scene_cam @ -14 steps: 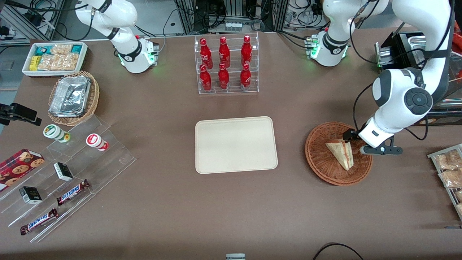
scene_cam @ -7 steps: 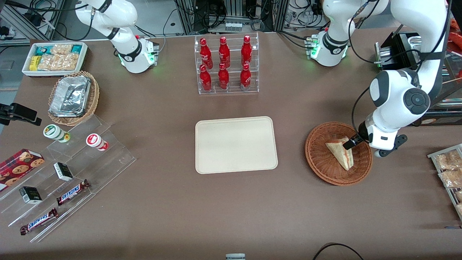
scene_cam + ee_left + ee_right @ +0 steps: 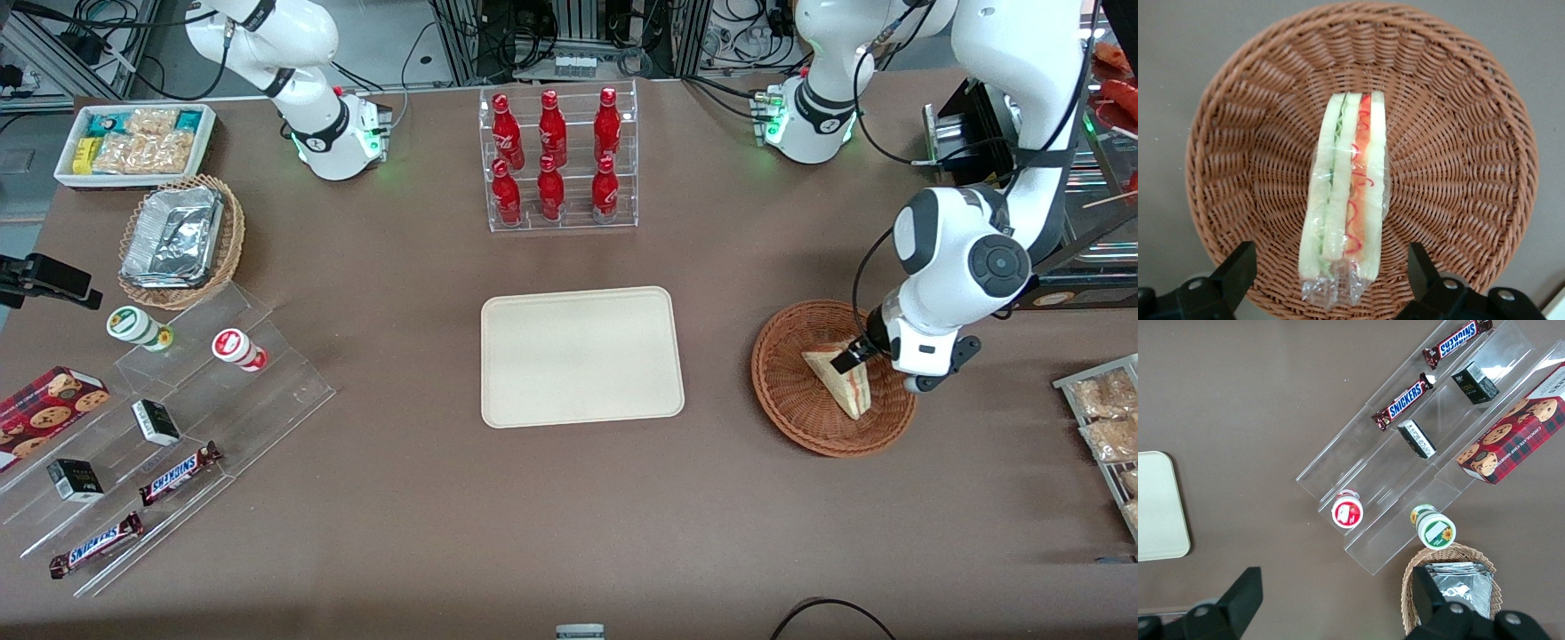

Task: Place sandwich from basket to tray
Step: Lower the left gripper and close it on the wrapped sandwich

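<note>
The tray (image 3: pixel 582 356) sits bare at table centre; nothing has been delivered yet. At its three o'clock, well apart across open brown tabletop, stands the basket (image 3: pixel 787 391), the sandwich (image 3: pixel 836 380) still lying inside on its edge. The left gripper (image 3: pixel 1331 277) hangs over the basket's middle, fingers (image 3: pixel 1237 267) spread wide either side of the wedge, gripping nothing. Grasp, lift and carry all remain. Judging by the layout, only the basket's low rim needs clearing on the way.
</note>
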Robot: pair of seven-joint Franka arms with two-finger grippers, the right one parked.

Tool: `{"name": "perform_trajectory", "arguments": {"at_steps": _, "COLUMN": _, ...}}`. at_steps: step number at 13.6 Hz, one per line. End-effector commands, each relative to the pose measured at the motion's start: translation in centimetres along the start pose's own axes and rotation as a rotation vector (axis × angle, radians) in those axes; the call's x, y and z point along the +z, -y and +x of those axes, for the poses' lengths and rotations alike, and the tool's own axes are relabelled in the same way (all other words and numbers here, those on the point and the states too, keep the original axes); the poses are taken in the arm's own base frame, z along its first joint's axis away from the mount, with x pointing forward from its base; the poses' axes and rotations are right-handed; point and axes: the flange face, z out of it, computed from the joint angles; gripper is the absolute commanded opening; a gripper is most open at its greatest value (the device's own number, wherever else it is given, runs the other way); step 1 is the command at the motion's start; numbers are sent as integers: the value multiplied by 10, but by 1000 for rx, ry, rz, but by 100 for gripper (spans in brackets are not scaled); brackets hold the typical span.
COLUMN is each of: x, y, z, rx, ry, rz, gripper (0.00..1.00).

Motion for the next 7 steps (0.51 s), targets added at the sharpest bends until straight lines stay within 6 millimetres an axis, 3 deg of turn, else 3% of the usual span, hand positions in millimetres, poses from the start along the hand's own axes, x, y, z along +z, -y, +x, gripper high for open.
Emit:
{"name": "perform_trajectory", "arguments": {"at_steps": 1, "x": 15, "y": -4, "z": 0, "rx": -21, "ry": 6, "rz": -11, "gripper": 100}}
{"name": "perform_trajectory", "arguments": {"at_steps": 4, "x": 25, "y": -4, "z": 1, "rx": -23, "ry": 10, "rz": -9, "gripper": 100}}
{"name": "perform_trajectory", "arguments": {"at_steps": 5, "x": 31, "y": -5, "z": 1, "rx": -22, "ry": 11, "rz": -9, "gripper": 91}}
{"name": "perform_trajectory", "arguments": {"at_steps": 6, "x": 32, "y": -4, "z": 2, "rx": -24, "ry": 9, "rz": -11, "gripper": 63}}
{"name": "perform_trajectory", "arguments": {"at_steps": 7, "x": 32, "y": -4, "z": 2, "rx": -23, "ry": 9, "rz": -11, "gripper": 27}}
